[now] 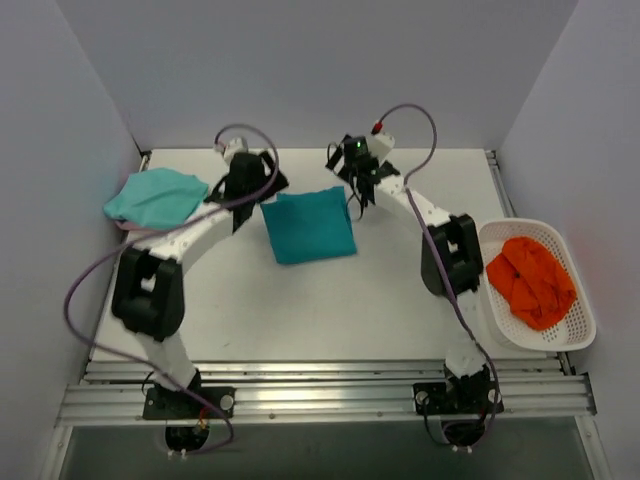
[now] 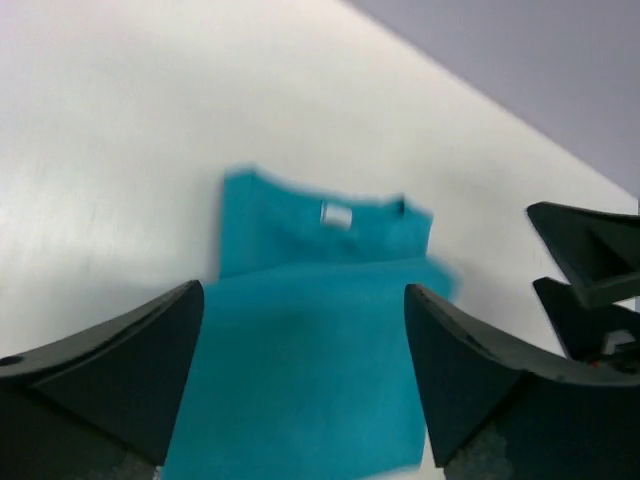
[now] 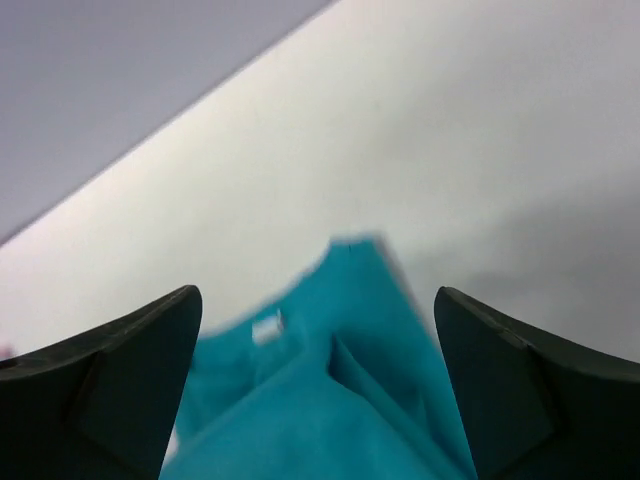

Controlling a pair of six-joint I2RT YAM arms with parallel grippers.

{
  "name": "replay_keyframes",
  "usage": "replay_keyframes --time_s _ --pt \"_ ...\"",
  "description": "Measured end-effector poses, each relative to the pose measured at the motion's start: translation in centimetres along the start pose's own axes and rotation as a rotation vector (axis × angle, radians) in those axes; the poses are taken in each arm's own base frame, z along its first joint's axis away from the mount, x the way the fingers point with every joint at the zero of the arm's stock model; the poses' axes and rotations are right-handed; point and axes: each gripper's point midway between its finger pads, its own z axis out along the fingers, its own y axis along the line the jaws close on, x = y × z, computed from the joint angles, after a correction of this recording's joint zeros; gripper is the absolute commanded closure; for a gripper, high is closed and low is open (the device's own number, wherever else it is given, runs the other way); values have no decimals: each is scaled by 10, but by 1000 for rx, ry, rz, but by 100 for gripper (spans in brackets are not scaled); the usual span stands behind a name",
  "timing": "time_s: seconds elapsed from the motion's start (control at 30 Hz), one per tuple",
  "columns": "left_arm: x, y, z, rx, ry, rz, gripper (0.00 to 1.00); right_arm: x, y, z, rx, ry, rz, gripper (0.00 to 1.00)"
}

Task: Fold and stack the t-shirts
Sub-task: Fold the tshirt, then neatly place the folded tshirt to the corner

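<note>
A deep teal t-shirt (image 1: 308, 226) lies folded into a rough square at the table's middle back. It shows in the left wrist view (image 2: 310, 360) and the right wrist view (image 3: 330, 400), with its white neck label (image 2: 337, 215) facing up. A paler mint-turquoise t-shirt (image 1: 155, 197) lies folded at the far left. My left gripper (image 1: 243, 190) hangs open and empty just left of the teal shirt. My right gripper (image 1: 362, 188) hangs open and empty over its far right corner.
A white mesh basket (image 1: 579, 300) at the right edge holds a crumpled orange cloth (image 1: 532, 281). Grey walls close in the back and both sides. The right gripper's black fingers (image 2: 590, 270) show at the right of the left wrist view.
</note>
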Motion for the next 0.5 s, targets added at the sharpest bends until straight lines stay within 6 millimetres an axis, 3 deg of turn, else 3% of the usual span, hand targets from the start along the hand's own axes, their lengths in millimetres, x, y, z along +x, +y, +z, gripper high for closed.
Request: replay_keyframes --time_s 0.07,0.13,0.17,0.23,0.27,0.33,0.37,0.43,0.5 --pt "-45 -16 60 17 -31 -6 6 -23 19 73 7 -11 6 0" --pt "-79 -24 110 31 -40 0 6 -31 13 130 35 -6 9 0" --pt "-92 -22 130 42 -48 4 6 -28 0 152 50 1 12 0" --pt "-91 -5 141 22 -21 21 6 -7 -45 160 134 61 -8 0" --pt "-86 4 141 13 2 28 6 -9 -54 151 127 43 -4 0" --pt "-75 14 135 18 26 45 6 -5 -73 109 154 83 -21 0" --pt "-69 19 129 9 44 54 6 -11 -72 89 143 76 -24 0" --pt "-62 22 115 -1 68 67 6 -33 -52 48 81 26 -24 0" --pt "-69 17 101 -3 54 61 6 -61 -27 14 11 -52 -21 0"
